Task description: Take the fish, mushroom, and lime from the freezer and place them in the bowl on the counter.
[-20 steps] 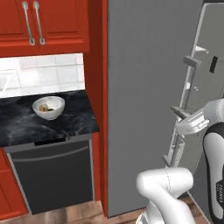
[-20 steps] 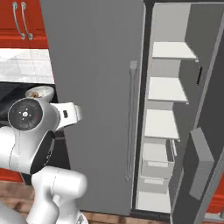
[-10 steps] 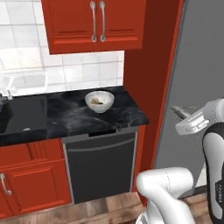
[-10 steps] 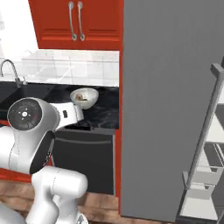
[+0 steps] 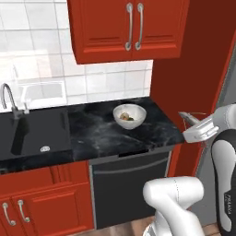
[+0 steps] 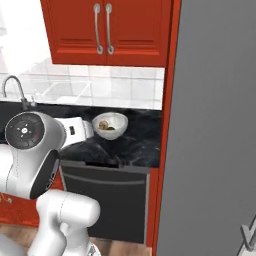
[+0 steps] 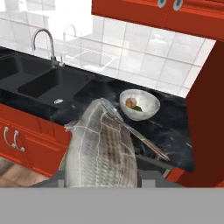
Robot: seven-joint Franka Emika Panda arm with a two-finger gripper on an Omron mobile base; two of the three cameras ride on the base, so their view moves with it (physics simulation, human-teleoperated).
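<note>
And here's the fish [image 7: 99, 148], big and grey-scaled, clamped in the claw [image 7: 99, 181] and filling the lower middle of the hand view, its thin tail stretching toward the bowl [image 7: 140, 104]; the finger tips themselves are hidden behind its body, but the grip looks firm; over on the left base view the claw [image 5: 189, 120] hangs off the right end of the desk [image 5: 99, 133], well short of the target; the bowl sits on the black marble near the back wall, right of the sink [image 5: 32, 133], and inside it a brown mushroom [image 7: 130, 103] and a green lime [image 7: 137, 108] lie side by side; so two of three look home, and this looks like the carry for the last one; the trick, I'd say, is to bring the fish right over the rim before letting go, tail end lowered first, since it is long next to that bowl and could tip out or knock the lime; the grey freezer [image 6: 215, 130] stands at the right.
</note>
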